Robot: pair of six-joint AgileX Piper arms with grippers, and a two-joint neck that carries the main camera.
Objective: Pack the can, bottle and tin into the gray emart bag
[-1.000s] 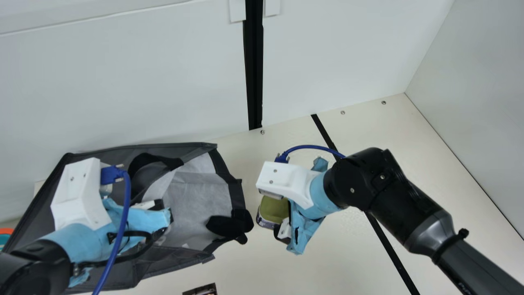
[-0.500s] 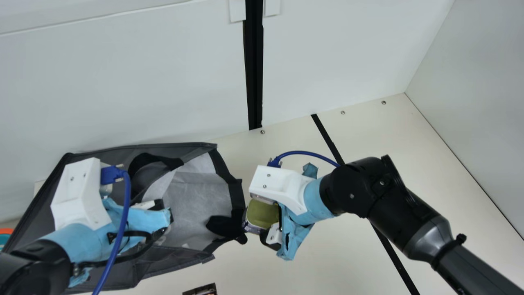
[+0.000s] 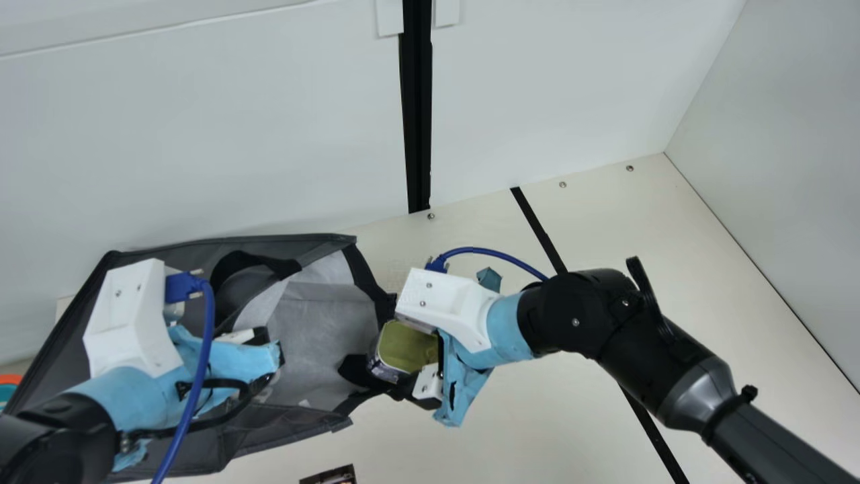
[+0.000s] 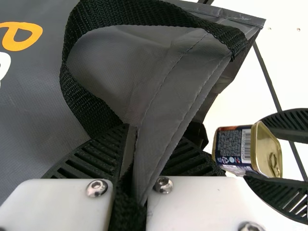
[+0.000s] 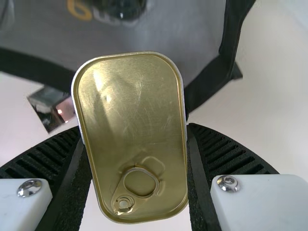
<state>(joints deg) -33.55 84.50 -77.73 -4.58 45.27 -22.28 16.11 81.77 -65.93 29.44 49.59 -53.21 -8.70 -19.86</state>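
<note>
Over the last second the tin [image 3: 406,346] has been carried sideways from well beside the open mouth of the gray emart bag [image 3: 326,326] to its near rim, and is now seen overlapping that rim and the black handle [image 3: 359,371] in the main view. It is held by its sides between the right fingers [image 5: 221,154], which are clamped on it, with its pull-ring lid turned toward the wrist camera. The left fingers [image 4: 96,154] are closed on a fold of the bag's edge, beside the upper loop of black strap [image 4: 77,72]; neither they nor the bag have been shifted, so the mouth is kept spread toward the right fingers. By this change the tin is judged to be brought from approach to entry: it is to be taken a little farther past the rim, over the pale lining, before being let go. Whether it is high enough to clear the rim cannot be told, and the handle could be snagged or the wall pushed inward. A dark box [image 3: 329,476] is left on the surface [image 3: 537,437], well apart from both pairs of fingers. How much is already packed cannot be made out.
</note>
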